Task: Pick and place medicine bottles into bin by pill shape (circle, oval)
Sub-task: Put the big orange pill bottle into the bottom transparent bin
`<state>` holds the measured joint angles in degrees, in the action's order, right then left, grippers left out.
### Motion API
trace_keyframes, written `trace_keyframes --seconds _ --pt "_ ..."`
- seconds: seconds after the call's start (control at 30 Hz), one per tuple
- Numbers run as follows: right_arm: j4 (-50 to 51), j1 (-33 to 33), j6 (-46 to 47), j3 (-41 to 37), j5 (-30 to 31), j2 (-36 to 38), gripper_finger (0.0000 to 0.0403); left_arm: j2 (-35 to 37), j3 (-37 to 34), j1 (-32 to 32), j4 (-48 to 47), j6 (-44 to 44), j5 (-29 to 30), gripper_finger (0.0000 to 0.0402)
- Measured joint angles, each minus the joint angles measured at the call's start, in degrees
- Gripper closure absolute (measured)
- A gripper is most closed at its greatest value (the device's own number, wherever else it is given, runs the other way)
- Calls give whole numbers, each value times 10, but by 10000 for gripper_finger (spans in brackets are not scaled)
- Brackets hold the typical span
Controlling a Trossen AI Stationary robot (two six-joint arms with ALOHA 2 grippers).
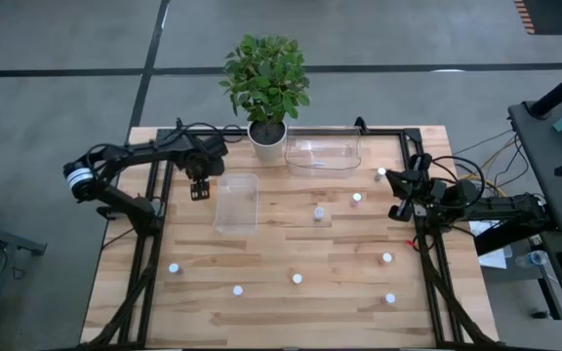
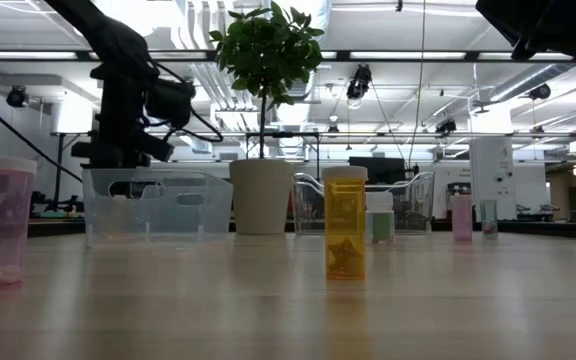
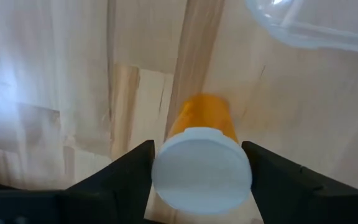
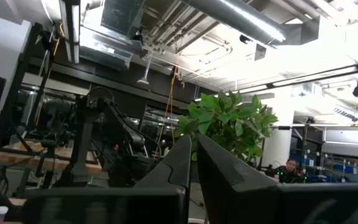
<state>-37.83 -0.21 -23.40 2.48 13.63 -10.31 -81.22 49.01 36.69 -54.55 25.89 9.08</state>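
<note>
- Only the left wrist view shows what the left gripper (image 3: 201, 165) carries: an orange bottle (image 3: 202, 163) with a white cap, clenched between the two fingers above bare wood. In the high view the same gripper (image 1: 200, 187) hangs just left of the left bin (image 1: 236, 203), and the bottle cannot be made out there.
- The right gripper (image 1: 402, 207) waits at the table's right edge; its wrist view shows the fingers pressed together on nothing, pointing at the plant (image 4: 232, 127).
- The plant pot (image 1: 267, 137) stands at the far edge, between the left bin and the far bin (image 1: 322, 153).
- Both clear bins look empty from above.
- Loose bottles (image 1: 297, 279) lie scattered over the near and right parts of the table (image 1: 340, 302).
- In the low view a yellow bottle (image 2: 345, 222) stands in front of the far bin, partly hiding it.
</note>
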Motion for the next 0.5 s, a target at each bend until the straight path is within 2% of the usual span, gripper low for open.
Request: trace_keyframes --seconds 0.17,0.5 --pt "1 0 -2 0 0 0 385 -10 0 0 -5 0 2 217" --pt "8 0 -6 0 1 0 385 36 13 -4 -37 -29 50 217"
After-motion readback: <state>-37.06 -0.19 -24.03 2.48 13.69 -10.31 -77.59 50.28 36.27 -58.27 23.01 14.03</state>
